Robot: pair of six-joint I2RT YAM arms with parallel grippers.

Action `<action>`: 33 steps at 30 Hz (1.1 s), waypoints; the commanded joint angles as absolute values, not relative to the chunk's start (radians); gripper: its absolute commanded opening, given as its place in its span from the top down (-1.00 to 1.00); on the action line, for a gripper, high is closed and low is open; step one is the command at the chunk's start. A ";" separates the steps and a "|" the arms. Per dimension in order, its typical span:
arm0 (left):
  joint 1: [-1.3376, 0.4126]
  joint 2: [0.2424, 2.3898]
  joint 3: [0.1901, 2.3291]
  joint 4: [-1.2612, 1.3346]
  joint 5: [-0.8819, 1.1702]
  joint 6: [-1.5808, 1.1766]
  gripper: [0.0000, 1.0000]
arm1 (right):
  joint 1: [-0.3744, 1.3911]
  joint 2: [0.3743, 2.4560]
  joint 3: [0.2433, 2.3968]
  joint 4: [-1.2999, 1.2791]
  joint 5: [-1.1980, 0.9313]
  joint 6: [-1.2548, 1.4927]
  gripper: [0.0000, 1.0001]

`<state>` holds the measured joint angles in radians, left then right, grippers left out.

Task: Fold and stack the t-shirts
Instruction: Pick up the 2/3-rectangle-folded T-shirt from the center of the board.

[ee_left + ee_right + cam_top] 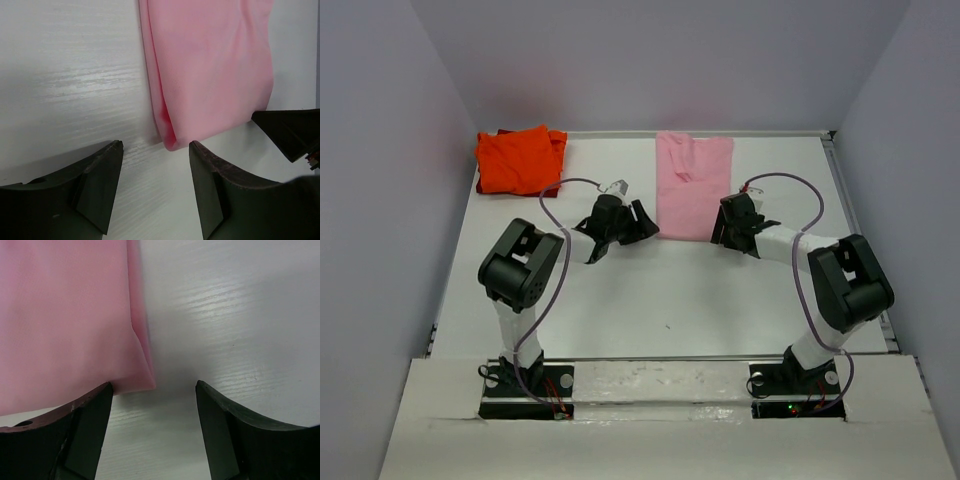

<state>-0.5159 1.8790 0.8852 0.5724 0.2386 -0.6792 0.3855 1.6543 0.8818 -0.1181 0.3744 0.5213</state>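
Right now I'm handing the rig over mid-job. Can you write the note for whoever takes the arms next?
Left gripper: open, empty, just short of the pink shirt's near left corner.
Right gripper: open, empty, at the same shirt's near right corner.
Pink shirt: flat at the far middle of the table, folded into a long narrow strip.
Orange shirt: far left corner, in a compact folded bundle, apart from the pink one.
Done: pink shirt's sides folded in.
Left: probably fold the pink strip shorter from its near corners, then stack the two shirts.
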 commanded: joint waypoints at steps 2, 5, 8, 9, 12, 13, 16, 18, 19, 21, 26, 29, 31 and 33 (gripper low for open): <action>-0.523 1.899 0.928 0.611 0.227 -0.664 -0.37 | 0.379 1.703 0.907 -0.092 0.399 0.540 -0.45; -0.523 1.905 0.937 0.611 0.224 -0.663 -0.37 | 0.379 1.712 0.910 -0.091 0.390 0.541 -0.42; -0.523 1.919 0.953 0.611 0.229 -0.661 -0.37 | 0.379 1.715 0.914 -0.092 0.390 0.540 -0.40; -0.523 1.930 0.962 0.611 0.232 -0.663 -0.37 | 0.379 1.717 0.916 -0.092 0.391 0.540 -0.40; -0.528 1.948 0.988 0.604 0.253 -0.681 -0.37 | 0.379 1.720 0.917 -0.092 0.393 0.538 -0.40; -0.532 1.962 1.012 0.580 0.255 -0.684 -0.37 | 0.379 1.720 0.919 -0.092 0.393 0.538 -0.40; -0.557 1.971 1.060 0.529 0.232 -0.673 -0.37 | 0.379 1.721 0.922 -0.092 0.391 0.535 -0.40; -0.568 1.973 1.080 0.509 0.229 -0.669 -0.37 | 0.379 1.721 0.920 -0.091 0.393 0.534 -0.40; -0.575 1.977 1.098 0.485 0.226 -0.669 -0.37 | 0.379 1.721 0.922 -0.091 0.393 0.534 -0.40; -0.580 1.980 1.108 0.474 0.230 -0.670 -0.36 | 0.379 1.721 0.922 -0.092 0.393 0.532 -0.40; -0.581 1.985 1.108 0.451 0.230 -0.676 -0.32 | 0.379 1.730 0.927 -0.092 0.396 0.531 -0.39; -0.581 1.983 1.104 0.434 0.226 -0.669 -0.26 | 0.379 1.733 0.931 -0.094 0.397 0.532 -0.35; -0.581 1.980 1.098 0.423 0.221 -0.664 -0.22 | 0.379 1.741 0.942 -0.095 0.400 0.531 -0.34; -0.581 1.971 1.095 0.416 0.218 -0.658 -0.19 | 0.379 1.753 0.953 -0.097 0.400 0.532 -0.34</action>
